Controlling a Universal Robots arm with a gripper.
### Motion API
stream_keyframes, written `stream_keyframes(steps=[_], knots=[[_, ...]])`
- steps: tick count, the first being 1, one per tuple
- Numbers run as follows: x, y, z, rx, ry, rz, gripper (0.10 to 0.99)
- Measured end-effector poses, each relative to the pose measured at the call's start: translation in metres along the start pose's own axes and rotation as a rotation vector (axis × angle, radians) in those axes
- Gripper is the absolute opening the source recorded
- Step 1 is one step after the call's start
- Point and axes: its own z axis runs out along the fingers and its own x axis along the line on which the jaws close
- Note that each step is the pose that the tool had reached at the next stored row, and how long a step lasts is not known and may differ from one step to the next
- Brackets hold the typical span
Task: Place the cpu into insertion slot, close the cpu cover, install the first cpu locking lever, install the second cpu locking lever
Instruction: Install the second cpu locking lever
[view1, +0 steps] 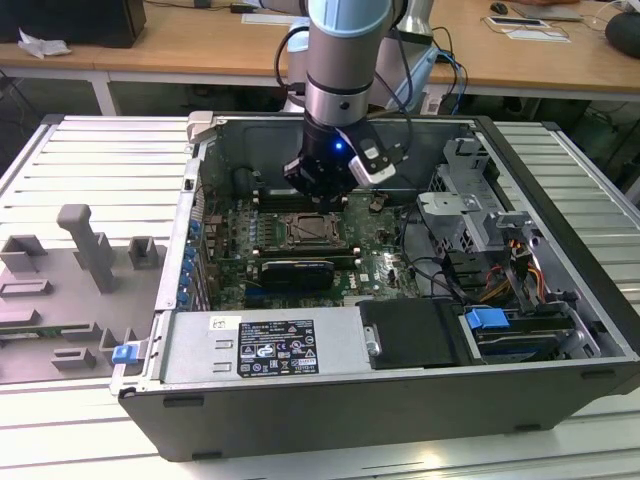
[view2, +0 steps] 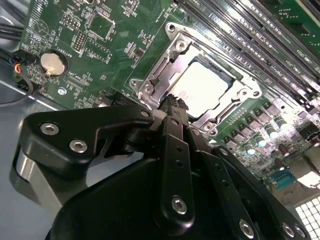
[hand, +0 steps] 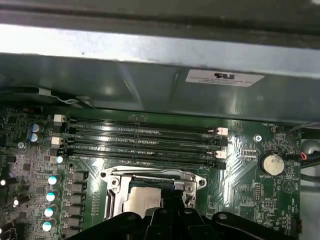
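Inside an open computer case (view1: 560, 240) lying on its side on a ribbed metal bench (view1: 90, 160), a robot arm (view1: 345, 60) hangs straight down over the green motherboard (view1: 235, 235). Its black gripper (view1: 318, 190) hovers just above the insertion slot (view1: 305, 230), the square socket with a metal rim in the middle of the board.

The second wrist view shows the cpu (view2: 204, 89) lying flat in the insertion slot (view2: 150, 82), pale face up, with the cpu cover (view2: 235, 95) folded down around it so that the chip shows through the frame's square window. The black fingers (view2: 175, 107) stand pressed together with no gap between them, holding nothing; their tip sits over the near edge of the socket, though whether it touches the metal cannot be told. In the first wrist view the same chip (hand: 142, 200) and frame (hand: 152, 176) lie just in front of the gripper's body (hand: 165, 220).

Four long narrow memory slots (hand: 140, 140) run side by side just beyond the socket, and a round coin battery (hand: 273, 163) sits on the board well apart from it. Toward the exterior view's left, grey fixture blocks (view1: 85, 245) stand on the bench beside the case.
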Motion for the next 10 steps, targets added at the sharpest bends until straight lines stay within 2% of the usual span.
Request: stream_keyframes(steps=[4,8,10], knots=[[-0.0001,0.001,-0.0114,0.0,0.0,0.0,0.106],[-0.0001,-0.0004,-0.0123,0.0,0.0,0.0,0.106],[0.0002,-0.0041,-0.0126,0.0,0.0,0.0,0.106]])
